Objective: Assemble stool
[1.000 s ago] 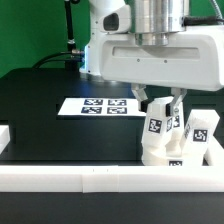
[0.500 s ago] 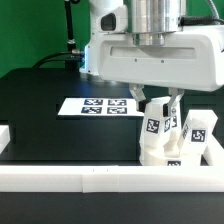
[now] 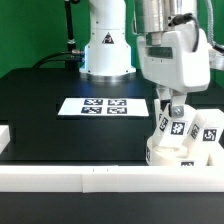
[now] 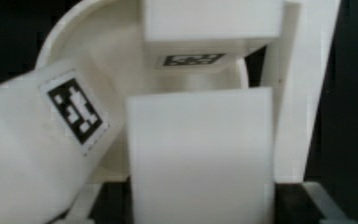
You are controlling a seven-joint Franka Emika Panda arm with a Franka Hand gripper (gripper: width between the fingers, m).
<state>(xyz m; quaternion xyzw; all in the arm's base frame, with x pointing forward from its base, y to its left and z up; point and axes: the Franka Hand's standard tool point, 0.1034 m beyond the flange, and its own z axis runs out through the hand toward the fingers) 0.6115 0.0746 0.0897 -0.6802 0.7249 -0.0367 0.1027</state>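
The round white seat disc (image 3: 168, 153) lies at the exterior view's right, against the front rail. A tagged white leg (image 3: 171, 126) stands upright on it, with my gripper (image 3: 172, 112) shut on it from above. A second tagged leg (image 3: 205, 136) stands just to the right of that one. In the wrist view the held leg (image 4: 197, 150) fills the space between my jaws, and my gripper (image 4: 197, 206) closes on both its sides. Beside it are a leg with a square tag (image 4: 69, 105) and another leg (image 4: 208, 30) behind, all over the curved seat (image 4: 87, 40).
The marker board (image 3: 100, 106) lies flat on the black table (image 3: 60, 135) at mid-left. A long white border rail (image 3: 80, 179) runs along the front edge, with a short piece (image 3: 4, 134) at the left. The arm's white base (image 3: 106, 45) stands behind.
My hand has turned about its upright axis and shifted slightly right; the held leg has turned with it on the seat. The grip is unchanged.
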